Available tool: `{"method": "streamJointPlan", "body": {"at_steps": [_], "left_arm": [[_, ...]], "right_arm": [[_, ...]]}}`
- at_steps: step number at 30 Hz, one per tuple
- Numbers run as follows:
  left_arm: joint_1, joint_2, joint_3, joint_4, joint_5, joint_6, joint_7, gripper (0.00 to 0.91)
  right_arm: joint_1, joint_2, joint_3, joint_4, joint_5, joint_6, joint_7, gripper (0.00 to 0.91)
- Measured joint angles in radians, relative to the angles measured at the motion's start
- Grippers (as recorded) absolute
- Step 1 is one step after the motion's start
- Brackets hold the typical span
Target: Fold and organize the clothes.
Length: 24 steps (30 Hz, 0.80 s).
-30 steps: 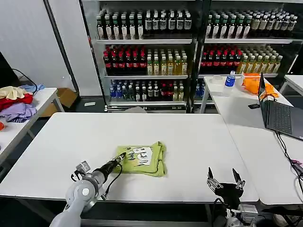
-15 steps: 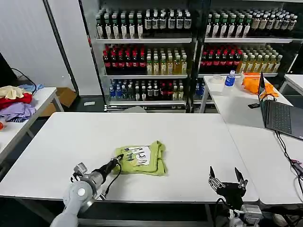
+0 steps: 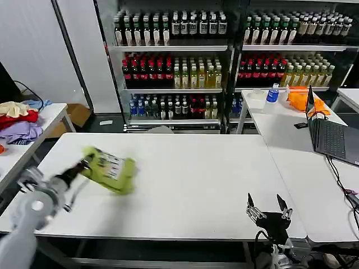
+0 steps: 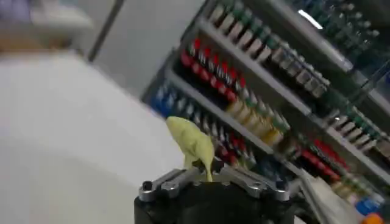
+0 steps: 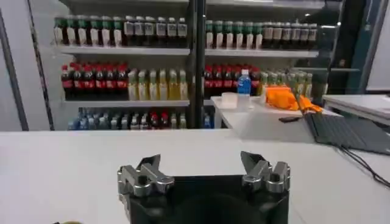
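Note:
The folded lime t-shirt (image 3: pixel 110 168) with its white printed patch hangs blurred just above the left part of the white table (image 3: pixel 196 168). My left gripper (image 3: pixel 83 166) is shut on its left edge. In the left wrist view a strip of the lime cloth (image 4: pixel 194 145) rises from between the shut fingers of the left gripper (image 4: pixel 207 176). My right gripper (image 3: pixel 269 205) stands open at the table's front right edge, holding nothing; in the right wrist view the right gripper (image 5: pixel 204 169) has bare table between its fingers.
A side table at the left carries a heap of red, purple and cream garments (image 3: pixel 19 124). To the right, another table holds a laptop (image 3: pixel 331 134), an orange cloth (image 3: pixel 300 98) and a bottle (image 3: pixel 272 93). Shelves of drinks (image 3: pixel 174 67) stand behind.
My left gripper has swung fast to the left with the folded shirt, carrying it from the table's middle front to the left side. The right gripper has barely moved.

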Motion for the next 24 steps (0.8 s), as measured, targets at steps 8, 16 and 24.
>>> {"method": "streamJointPlan", "body": {"at_steps": [8,16,24], "left_arm": [[0.028,0.112,0.05,-0.076,0.249,-0.052,0.046,0.02],[0.077,0.063,0.304,-0.036,0.698,-0.211,0.046,0.02],[0.026,-0.022,0.503,-0.053,0.913,-0.24,0.053,0.02]], "right_arm": [[0.02,0.002,-0.015,-0.007,0.003,-0.01,0.002,0.907],[0.012,-0.002,-0.005,-0.02,-0.003,-0.01,0.0,0.907],[0.005,0.0,0.008,-0.033,-0.005,-0.007,-0.001,0.907]]}}
